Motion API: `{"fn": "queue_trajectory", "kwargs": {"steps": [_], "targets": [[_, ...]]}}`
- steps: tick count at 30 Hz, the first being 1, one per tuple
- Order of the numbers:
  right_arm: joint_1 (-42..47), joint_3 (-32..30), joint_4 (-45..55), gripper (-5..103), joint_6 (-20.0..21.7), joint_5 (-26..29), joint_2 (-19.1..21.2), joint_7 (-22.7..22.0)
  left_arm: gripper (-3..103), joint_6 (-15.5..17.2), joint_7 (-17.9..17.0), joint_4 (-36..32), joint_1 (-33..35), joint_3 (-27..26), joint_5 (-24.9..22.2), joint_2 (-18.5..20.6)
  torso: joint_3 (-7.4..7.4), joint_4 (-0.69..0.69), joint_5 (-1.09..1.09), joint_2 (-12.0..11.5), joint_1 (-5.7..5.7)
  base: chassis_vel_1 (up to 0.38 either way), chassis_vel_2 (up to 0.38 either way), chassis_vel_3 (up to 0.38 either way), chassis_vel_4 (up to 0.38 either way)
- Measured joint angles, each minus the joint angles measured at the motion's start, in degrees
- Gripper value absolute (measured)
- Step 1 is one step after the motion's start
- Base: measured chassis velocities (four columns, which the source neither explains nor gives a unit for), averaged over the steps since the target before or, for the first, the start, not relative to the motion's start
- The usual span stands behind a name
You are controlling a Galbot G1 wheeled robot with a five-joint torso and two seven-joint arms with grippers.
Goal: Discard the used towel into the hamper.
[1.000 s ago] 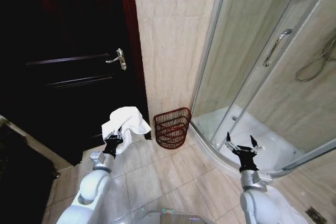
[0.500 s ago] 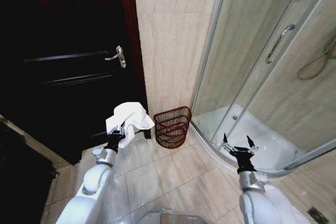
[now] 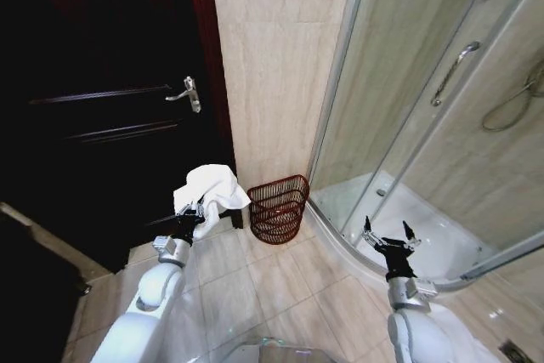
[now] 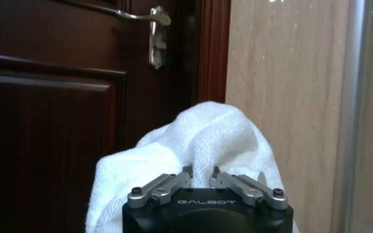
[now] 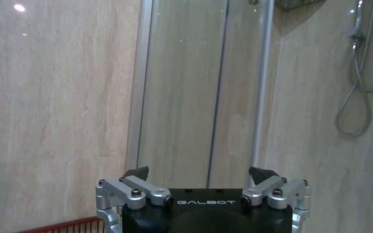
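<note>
Lifted slightly higher than a second ago, the left gripper stays clamped on the white towel, the hamper on the floor just to its right; the right gripper waits open, farther right.

A dark wooden door with a metal handle fills the left; a glass shower enclosure fills the right.
</note>
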State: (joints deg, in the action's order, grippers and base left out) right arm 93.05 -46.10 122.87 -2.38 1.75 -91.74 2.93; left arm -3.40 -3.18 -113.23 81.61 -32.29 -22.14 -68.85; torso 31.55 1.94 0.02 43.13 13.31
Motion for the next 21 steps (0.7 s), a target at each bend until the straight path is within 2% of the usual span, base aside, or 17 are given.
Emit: {"fn": "queue_trajectory", "kwargs": {"steps": [10,12,14,16,17,18,19,20,21], "targets": [[1.0,0.1,0.5,100,-1.4,1.5,0.3,0.6,6,-1.1,1.1,-1.2,1.0,-0.2,0.3,0.0,0.08,-0.01,0.00,0.1,0.09,-0.132,0.146,0.118,-0.149],[0.9,0.2,0.3,100,-1.4,1.5,0.3,0.7,6,-1.8,2.8,-1.2,1.3,0.0,0.3,0.4,0.08,0.01,-0.02,0.2,0.06,0.000,0.011,-0.001,0.032],[0.9,0.3,0.0,100,-1.4,1.5,0.5,0.7,6,-2.7,5.9,-0.2,0.8,0.7,0.1,1.5,0.08,0.01,0.00,0.2,0.04,0.039,-0.050,-0.037,0.049],[0.8,0.4,-0.1,100,-1.4,1.5,0.6,0.7,6,-2.9,7.1,0.5,0.3,1.1,0.1,1.9,0.08,0.02,0.00,0.2,0.03,0.058,-0.063,-0.043,0.044],[0.6,0.6,-0.3,100,-1.2,1.5,1.0,0.7,6,-3.4,9.1,1.9,-0.7,1.6,0.3,2.6,0.09,-0.03,-0.03,0.2,0.03,0.052,-0.045,-0.058,0.076],[0.6,0.6,-0.3,100,-1.2,1.5,1.0,0.7,6,-3.4,9.1,1.9,-0.7,1.6,0.3,2.6,0.09,-0.03,-0.03,0.2,0.03,0.052,-0.045,-0.058,0.076],[-0.1,1.6,-0.8,100,-0.4,1.5,1.9,0.6,6,-3.6,10.7,3.0,-1.5,1.8,0.6,3.1,0.10,-0.04,-0.03,0.2,0.03,0.000,0.000,0.000,0.000],[-0.9,2.4,-1.1,100,0.4,1.5,2.7,0.7,6,-3.6,11.1,4.0,-2.4,2.3,0.6,3.5,0.12,0.05,0.01,0.2,0.05,0.000,0.000,0.000,0.000],[-1.1,2.6,-1.3,100,0.8,1.4,3.1,0.9,6,-3.4,11.2,5.1,-3.8,3.6,0.6,3.9,0.13,0.05,0.01,0.2,0.07,0.000,0.000,0.000,0.000]]}}
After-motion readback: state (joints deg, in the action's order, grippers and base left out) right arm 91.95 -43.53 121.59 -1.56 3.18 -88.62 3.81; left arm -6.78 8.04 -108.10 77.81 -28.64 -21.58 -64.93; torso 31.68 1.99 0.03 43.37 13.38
